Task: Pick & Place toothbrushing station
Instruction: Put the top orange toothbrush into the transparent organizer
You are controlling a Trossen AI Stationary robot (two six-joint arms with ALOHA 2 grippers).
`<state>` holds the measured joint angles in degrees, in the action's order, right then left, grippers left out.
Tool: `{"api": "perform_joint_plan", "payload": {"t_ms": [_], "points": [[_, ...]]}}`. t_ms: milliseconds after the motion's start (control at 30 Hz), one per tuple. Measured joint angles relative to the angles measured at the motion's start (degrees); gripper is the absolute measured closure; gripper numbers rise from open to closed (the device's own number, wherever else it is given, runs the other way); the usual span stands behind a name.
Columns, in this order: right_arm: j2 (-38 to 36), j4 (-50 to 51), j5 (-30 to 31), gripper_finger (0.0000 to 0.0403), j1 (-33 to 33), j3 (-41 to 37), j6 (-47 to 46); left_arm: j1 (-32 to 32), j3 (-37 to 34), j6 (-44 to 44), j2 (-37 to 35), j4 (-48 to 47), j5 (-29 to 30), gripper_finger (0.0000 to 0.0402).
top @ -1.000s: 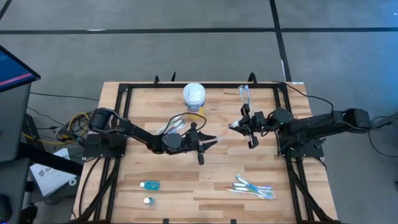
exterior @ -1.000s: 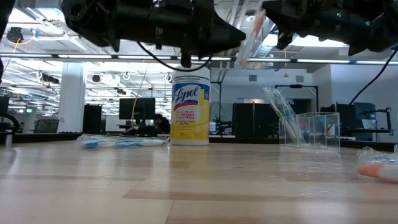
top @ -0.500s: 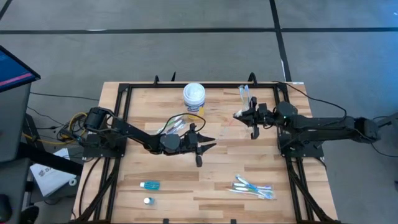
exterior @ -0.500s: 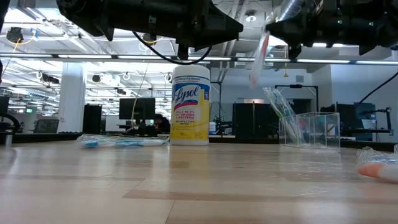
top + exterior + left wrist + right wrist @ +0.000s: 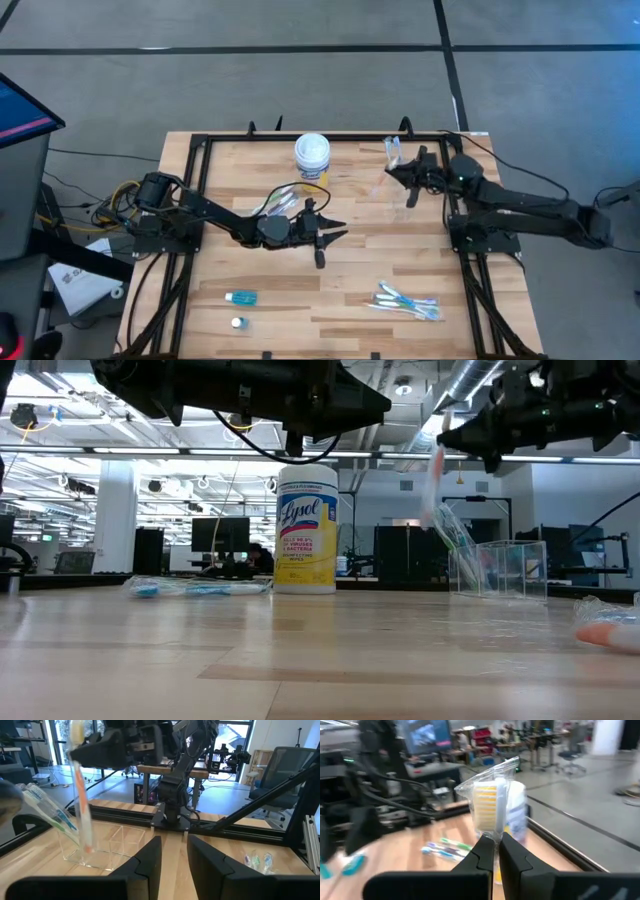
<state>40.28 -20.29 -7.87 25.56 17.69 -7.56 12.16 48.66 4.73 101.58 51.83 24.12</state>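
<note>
Take the white-lidded canister (image 5: pixel 312 152), a yellow-labelled cylinder at the far middle of the wooden table (image 5: pixel 330 290), as your marker. Nearest you, well on your side of it, lie a small blue tube (image 5: pixel 241 297) and a small round cap (image 5: pixel 236 322) toward the left, and a loose bundle of slim blue and green toothbrushes in crinkly clear wrap (image 5: pixel 405 300) toward the right. Closer to the canister, just in front of it, your left gripper (image 5: pixel 338 232) hovers with its two dark fingers parted and nothing between them. To the canister's right, your right gripper (image 5: pixel 392 172) is clamped on a wrapped toothbrush (image 5: pixel 436 478) with pale yellow bristles, which hangs nearly upright in its glossy sleeve. Just beneath and beyond it stands a clear, boxy plastic holder (image 5: pixel 498 568) with more slim toothbrushes (image 5: pixel 455 535) leaning in it.
</note>
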Motion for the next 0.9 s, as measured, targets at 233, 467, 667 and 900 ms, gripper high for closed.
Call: {"api": "perform_joint_plan", "payload": {"t_ms": [233,467,667,900], "points": [[-3.31,4.59,1.13,0.0403,4.09,0.00,0.03,0.00,0.00,0.00,0.00,0.00,0.00,0.0314],[-7.30,9.38,2.10,0.0403,8.17,0.00,0.43,0.00,0.00,0.02,0.00,0.00,0.00,0.0314],[-9.73,12.40,2.41,0.0403,11.71,0.00,0.43,0.00,0.00,0.02,0.00,0.00,0.00,0.0314],[-10.72,14.78,2.41,0.0403,15.48,0.00,0.63,0.00,0.00,0.04,0.00,0.00,0.00,0.0314]]}}
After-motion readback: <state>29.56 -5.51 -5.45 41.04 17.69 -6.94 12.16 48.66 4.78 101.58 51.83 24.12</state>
